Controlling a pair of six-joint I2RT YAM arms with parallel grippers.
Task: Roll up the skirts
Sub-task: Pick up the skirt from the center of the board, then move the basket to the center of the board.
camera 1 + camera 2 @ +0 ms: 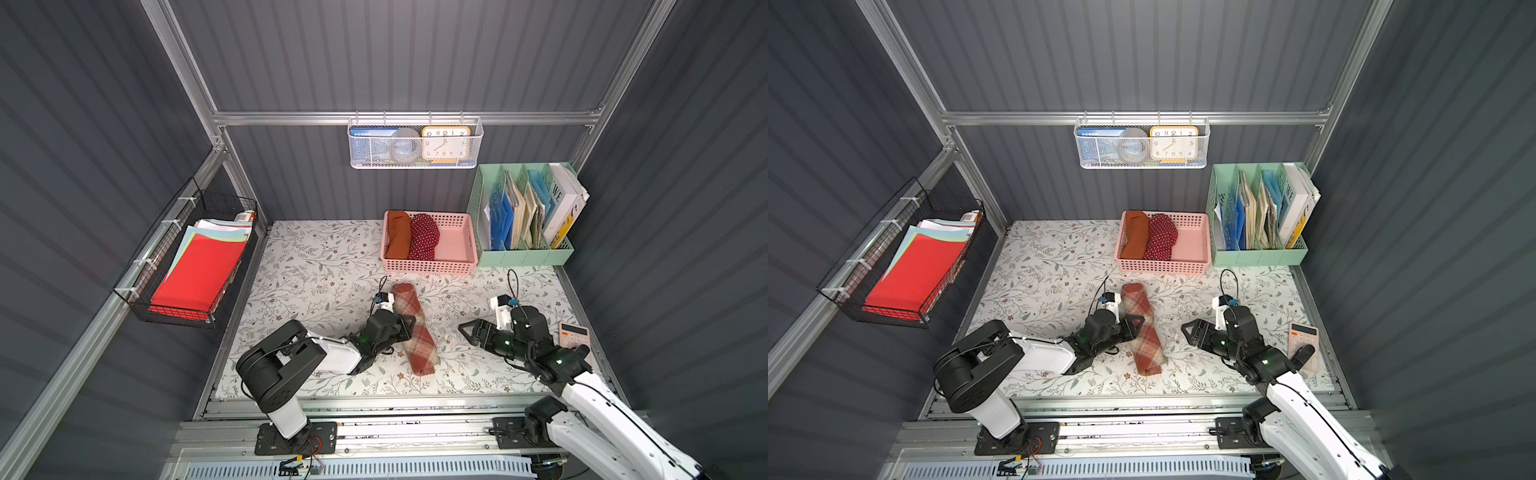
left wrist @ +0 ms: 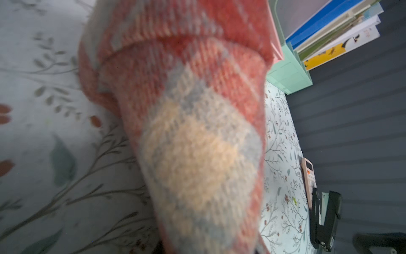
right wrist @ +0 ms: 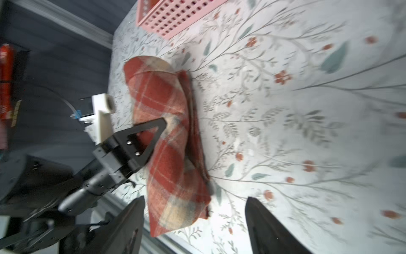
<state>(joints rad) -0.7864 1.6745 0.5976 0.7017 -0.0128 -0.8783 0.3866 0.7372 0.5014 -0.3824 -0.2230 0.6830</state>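
Far to the left of the pink basket point(image 1: 428, 266), a black wire basket point(image 1: 226, 203) hangs on the wall with red paper sheets point(image 1: 199, 270) in it.

In front of the pink basket's left corner, your left gripper point(image 1: 410, 323) lies low over the floral table point(image 1: 316, 282). It is pinching the plaid skirt point(image 1: 422, 338) about midway along the roll. In the right wrist view one finger point(image 3: 151, 129) presses across the top of the cloth, and the other is hidden behind it.

The plaid skirt hangs rolled up low over the table just in front of the pink basket's left half, not touching it, slanting rightward as it runs away from it.

Inside the pink basket, the rust-orange skirt point(image 1: 397, 235) sits rolled against the left wall. The polka-dot skirt point(image 1: 424, 237) touches it on the right.

In front of the pink basket's right corner, your right gripper point(image 1: 464, 330) hovers clear of the plaid roll. Its fingers point(image 3: 263, 224) are spread wide over the table.

Farther right sits a calculator point(image 1: 575, 334). A green file organiser point(image 1: 523, 253) stands just beside the pink basket's right wall.
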